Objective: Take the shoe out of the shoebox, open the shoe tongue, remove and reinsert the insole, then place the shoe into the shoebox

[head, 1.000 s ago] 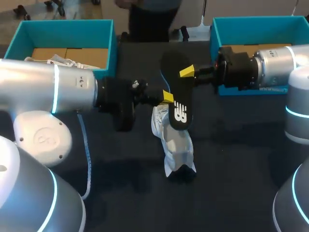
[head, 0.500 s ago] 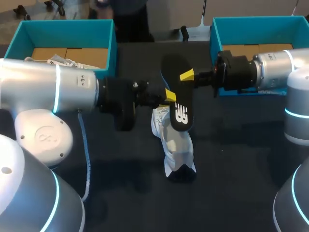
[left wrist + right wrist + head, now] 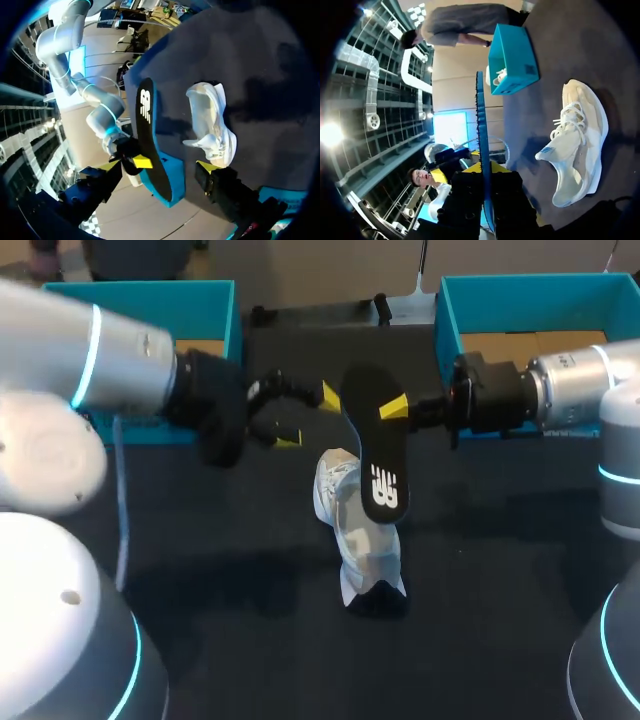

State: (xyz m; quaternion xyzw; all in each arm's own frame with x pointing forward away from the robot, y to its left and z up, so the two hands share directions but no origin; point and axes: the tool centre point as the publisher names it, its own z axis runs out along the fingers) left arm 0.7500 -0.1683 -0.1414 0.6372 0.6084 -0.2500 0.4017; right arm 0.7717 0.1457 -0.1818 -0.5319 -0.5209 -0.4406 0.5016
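The black insole (image 3: pixel 375 450) hangs in the air over the table's middle, with my right gripper (image 3: pixel 400 408) shut on its edge. In the right wrist view the insole (image 3: pixel 480 120) shows edge-on, clamped in that gripper (image 3: pixel 485 175). My left gripper (image 3: pixel 310 418) stands open just left of the insole and touches nothing. From the left wrist the insole (image 3: pixel 150 135) is ahead of the open gripper (image 3: pixel 156 167). The white shoe (image 3: pixel 358 535) lies on the dark table below the insole, also seen as the shoe (image 3: pixel 212 125) and the shoe (image 3: pixel 577 140).
A teal shoebox (image 3: pixel 215 300) stands at the back left and holds another white shoe (image 3: pixel 500 77). A second teal shoebox (image 3: pixel 520 295) stands at the back right, behind my right arm. The dark table (image 3: pixel 500 570) spreads around the shoe.
My left gripper has opened, let go of the insole and drawn back to the left. The right gripper keeps hold of the insole, which has shifted slightly right.
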